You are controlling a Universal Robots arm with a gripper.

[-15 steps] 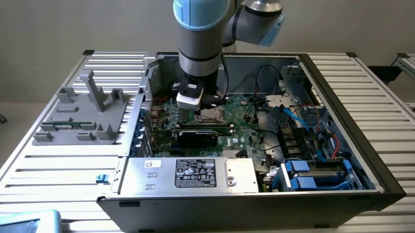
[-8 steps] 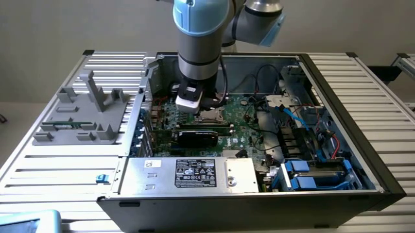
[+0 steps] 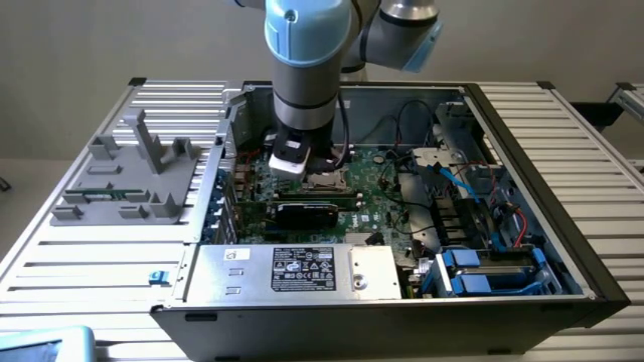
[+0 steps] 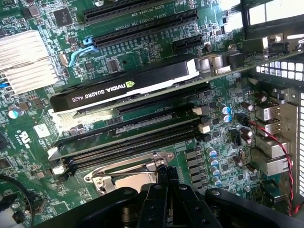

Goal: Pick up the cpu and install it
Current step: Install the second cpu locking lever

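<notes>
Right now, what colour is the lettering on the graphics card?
White lettering on the black graphics card, clearest in the wrist view.

The pincer [image 4: 167,183] covers the middle of the socket [image 4: 124,175] beneath it, so whether the cpu sits there cannot be told. In the exterior view the arm [image 3: 305,68] hides the board behind the pincer, and its upper part is cut off by the frame's edge.
</notes>
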